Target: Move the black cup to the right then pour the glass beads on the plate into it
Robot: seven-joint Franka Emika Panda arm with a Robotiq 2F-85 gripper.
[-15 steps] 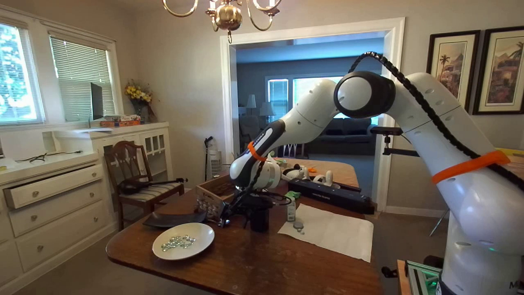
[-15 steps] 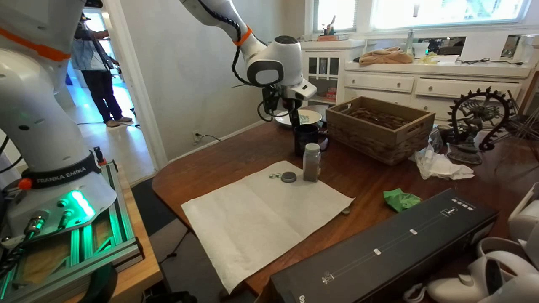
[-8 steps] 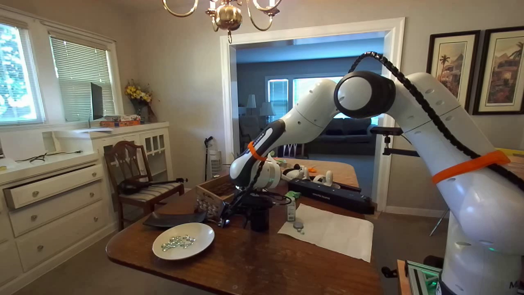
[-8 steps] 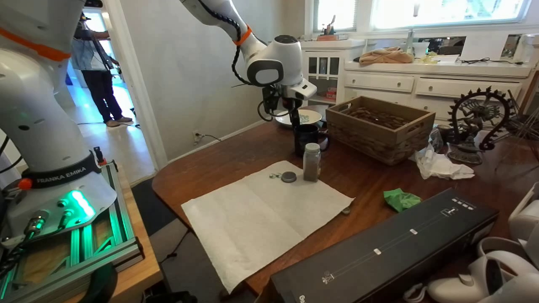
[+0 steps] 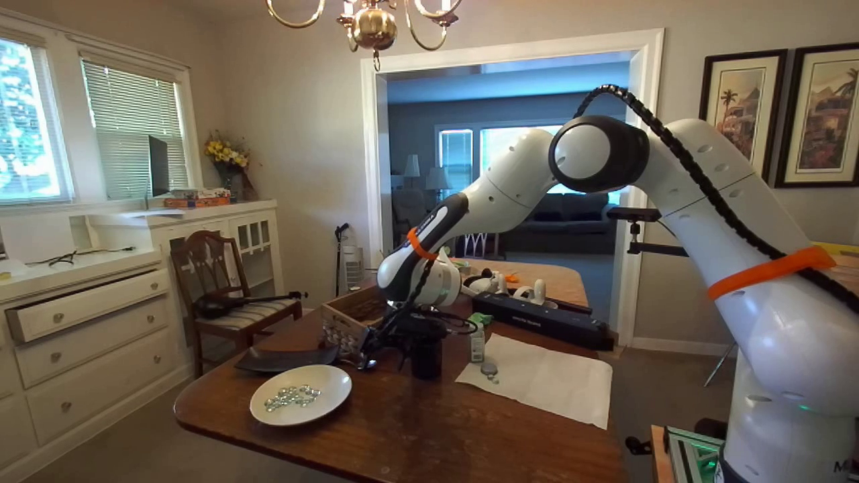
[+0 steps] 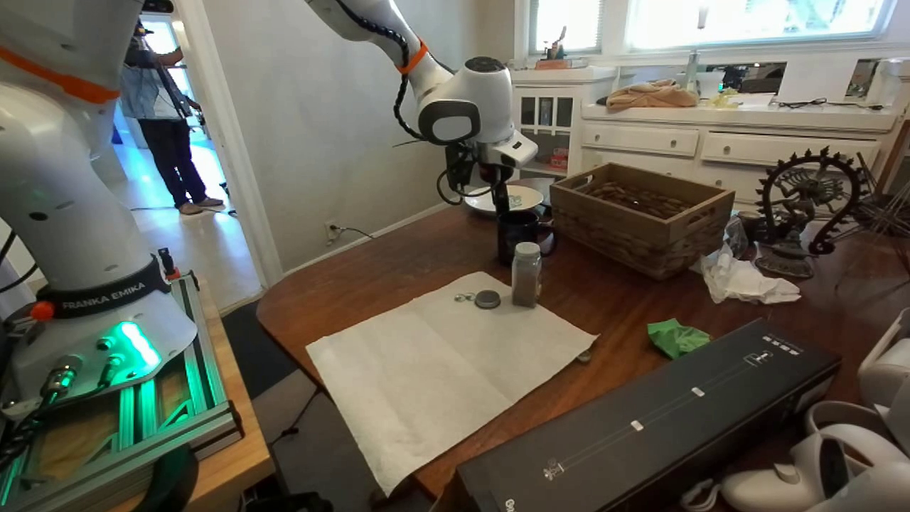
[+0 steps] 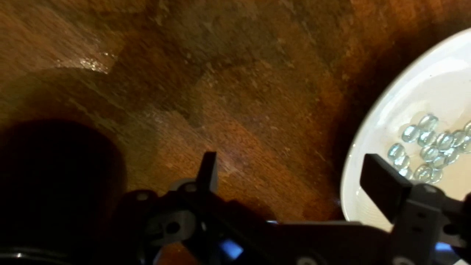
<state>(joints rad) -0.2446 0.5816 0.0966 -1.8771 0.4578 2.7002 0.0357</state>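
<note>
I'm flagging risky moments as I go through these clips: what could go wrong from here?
Two risks, in my judgement. The gripper is open, and in the wrist view one of its fingers overlaps the plate near its edge; coming down there might tip it and scatter the beads. Also, the jar stands near the cup in both exterior views, so moving the cup that way could knock it over.

Gripper (image 7: 289, 158) at bottom of wrist view, fingers (image 7: 386, 187) well apart, wood table (image 7: 239, 110) showing btwn. Finger at R overlaps edge of white plate (image 7: 404, 92); can't tell if touching. Glass beads (image 7: 429, 152) bunched on plate, which runs off R side. Black cup (image 7: 55, 191) lower L, partly cut off, v. dark.
</note>
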